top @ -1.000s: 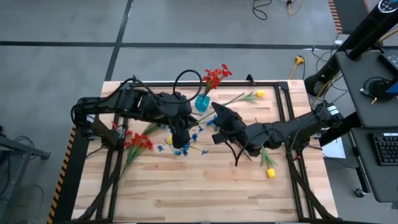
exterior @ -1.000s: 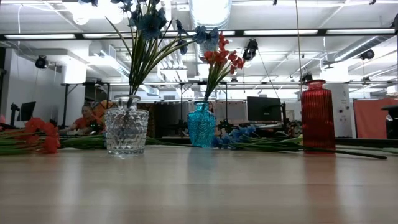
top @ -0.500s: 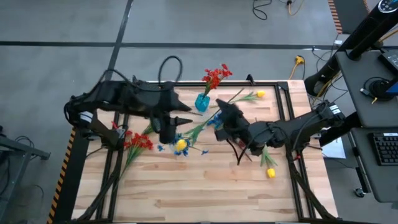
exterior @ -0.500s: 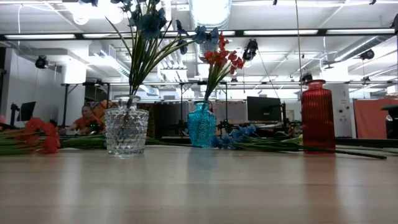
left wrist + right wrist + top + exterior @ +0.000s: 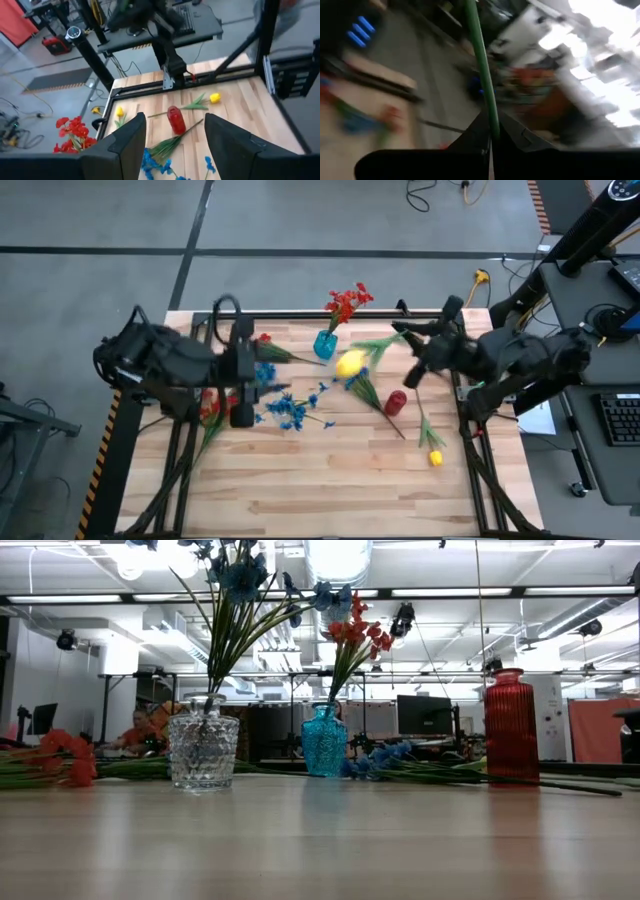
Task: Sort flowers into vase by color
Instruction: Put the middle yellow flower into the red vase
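My right gripper (image 5: pixel 412 355) is over the table's right part, shut on a yellow flower's green stalk (image 5: pixel 482 65). Its yellow head (image 5: pixel 350 363) hangs out toward the blue vase (image 5: pixel 325 343), which holds red flowers (image 5: pixel 347 302). My left gripper (image 5: pixel 172 135) is open and empty above the table's left part, beside the clear vase (image 5: pixel 203 750) with blue flowers (image 5: pixel 265 370). The red vase (image 5: pixel 396 402) stands empty at the middle right. Loose blue flowers (image 5: pixel 290 410), red flowers (image 5: pixel 215 405) and two yellow flowers (image 5: pixel 434 457) (image 5: pixel 418 330) lie on the table. My right gripper pinches the yellow flower's thin stalk (image 5: pixel 491 127) between its two shut fingertips. The stalk runs on straight ahead of the fingers. The flower is lifted clear of the table, its head (image 5: pixel 350 363) toward the table's left.
A black metal frame (image 5: pixel 430 313) runs round the wooden table top. Bare wood lies along the near edge (image 5: pixel 320 490). Desks and screens stand beyond the table's right side.
My right gripper has drawn back toward the table's right edge and up, carrying the yellow flower; its head has moved from the table's middle to beside the blue vase. My left gripper has pulled back from the table's middle toward the left edge.
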`<state>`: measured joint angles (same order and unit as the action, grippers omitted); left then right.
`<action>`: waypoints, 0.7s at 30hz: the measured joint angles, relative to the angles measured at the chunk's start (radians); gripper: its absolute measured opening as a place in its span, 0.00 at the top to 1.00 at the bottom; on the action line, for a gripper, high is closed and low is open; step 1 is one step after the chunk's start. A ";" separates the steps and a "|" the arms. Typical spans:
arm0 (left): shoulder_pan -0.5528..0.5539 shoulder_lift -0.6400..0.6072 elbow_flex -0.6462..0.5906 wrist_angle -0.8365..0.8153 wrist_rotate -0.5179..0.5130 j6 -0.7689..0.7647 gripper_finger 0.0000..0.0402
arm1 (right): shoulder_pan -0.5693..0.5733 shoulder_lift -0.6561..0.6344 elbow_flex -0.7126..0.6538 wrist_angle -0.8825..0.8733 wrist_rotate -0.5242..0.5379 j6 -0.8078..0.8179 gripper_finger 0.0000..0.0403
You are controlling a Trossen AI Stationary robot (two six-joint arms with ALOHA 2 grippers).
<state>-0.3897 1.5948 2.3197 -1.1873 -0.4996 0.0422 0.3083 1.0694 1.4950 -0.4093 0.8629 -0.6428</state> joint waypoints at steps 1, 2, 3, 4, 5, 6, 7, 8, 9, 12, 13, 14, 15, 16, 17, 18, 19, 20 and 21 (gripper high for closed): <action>-0.018 0.000 -0.013 0.000 -0.015 0.007 0.54 | -0.008 -0.021 -0.011 -0.023 -0.040 0.073 0.98; -0.033 0.000 -0.027 0.000 -0.030 0.012 0.54 | -0.014 -0.042 -0.026 -0.036 -0.076 0.126 0.98; -0.044 0.000 -0.043 0.001 -0.041 0.013 0.54 | -0.016 -0.060 -0.045 -0.041 -0.102 0.164 0.98; -0.056 -0.002 -0.062 0.001 -0.045 0.013 0.54 | -0.015 -0.077 -0.066 -0.038 -0.127 0.199 0.98; -0.065 -0.003 -0.082 0.002 -0.050 0.013 0.54 | -0.015 -0.092 -0.088 -0.032 -0.144 0.226 0.98; -0.071 -0.005 -0.106 0.008 -0.055 0.011 0.54 | -0.014 -0.108 -0.116 -0.021 -0.161 0.250 0.98; -0.077 -0.009 -0.133 0.023 -0.064 0.009 0.54 | -0.014 -0.123 -0.144 -0.010 -0.170 0.270 0.98; -0.084 -0.015 -0.163 0.036 -0.077 0.009 0.54 | -0.014 -0.138 -0.176 0.005 -0.179 0.289 0.98; -0.090 -0.024 -0.194 0.050 -0.085 0.008 0.55 | -0.014 -0.154 -0.212 0.024 -0.184 0.298 0.98; -0.097 -0.065 -0.300 0.112 -0.088 -0.001 0.57 | -0.014 -0.190 -0.317 0.116 -0.190 0.311 0.98; -0.101 -0.084 -0.339 0.139 -0.087 -0.006 0.58 | -0.014 -0.201 -0.351 0.150 -0.191 0.310 0.98; -0.103 -0.107 -0.381 0.166 -0.087 -0.010 0.59 | -0.014 -0.213 -0.385 0.187 -0.192 0.306 0.98; -0.104 -0.131 -0.424 0.199 -0.087 -0.014 0.59 | -0.014 -0.224 -0.415 0.224 -0.199 0.304 0.98; -0.107 -0.157 -0.466 0.233 -0.087 -0.020 0.60 | -0.014 -0.236 -0.441 0.255 -0.211 0.303 0.98; -0.110 -0.184 -0.514 0.268 -0.087 -0.026 0.60 | -0.014 -0.249 -0.468 0.290 -0.219 0.303 0.98; -0.114 -0.214 -0.560 0.300 -0.087 -0.032 0.61 | -0.014 -0.262 -0.490 0.319 -0.225 0.309 0.98; -0.117 -0.242 -0.609 0.341 -0.087 -0.037 0.61 | -0.014 -0.275 -0.511 0.342 -0.234 0.315 0.98; -0.121 -0.270 -0.658 0.379 -0.087 -0.044 0.62 | -0.014 -0.288 -0.530 0.364 -0.242 0.329 0.98; -0.127 -0.297 -0.707 0.416 -0.087 -0.049 0.62 | -0.014 -0.299 -0.547 0.386 -0.252 0.345 0.98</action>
<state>-0.5169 1.2975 1.6128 -0.7716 -0.5865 -0.0064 0.2945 0.7702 0.9479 -0.0237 0.6106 -0.2979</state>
